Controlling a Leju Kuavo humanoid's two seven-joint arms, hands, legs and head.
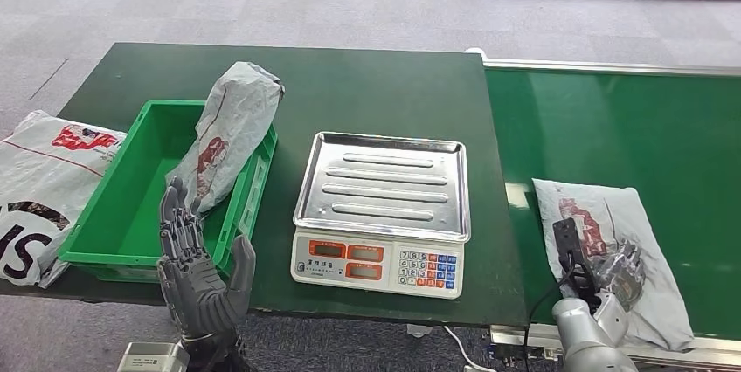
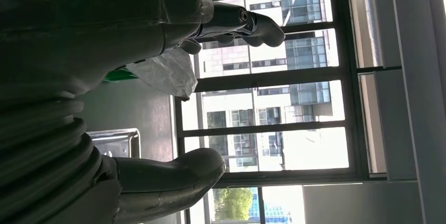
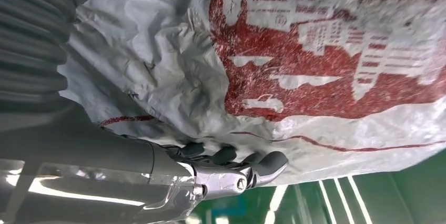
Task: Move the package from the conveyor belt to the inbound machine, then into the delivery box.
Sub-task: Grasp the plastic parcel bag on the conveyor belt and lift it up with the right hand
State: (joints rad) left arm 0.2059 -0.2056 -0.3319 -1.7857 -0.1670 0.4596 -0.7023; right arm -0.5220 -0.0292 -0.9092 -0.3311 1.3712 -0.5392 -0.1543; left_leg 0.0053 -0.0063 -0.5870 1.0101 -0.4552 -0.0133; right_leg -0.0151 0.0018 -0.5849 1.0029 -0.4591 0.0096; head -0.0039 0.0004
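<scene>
Package point(image 1: 612, 241) near belt point(image 1: 612, 127) edge, right hand point(image 1: 622, 272) gripping

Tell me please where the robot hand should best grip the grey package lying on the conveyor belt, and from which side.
Probably its near edge, from the robot's side. The grey package lies flat and crumpled on the conveyor belt, soft enough to bunch. The right robot hand rests there, fingers at the edge.

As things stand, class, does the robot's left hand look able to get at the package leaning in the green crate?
Probably yes. The left hand is raised, fingers spread, at the green crate's near corner, with the leaning package just beyond its fingertips and nothing in between.
</scene>
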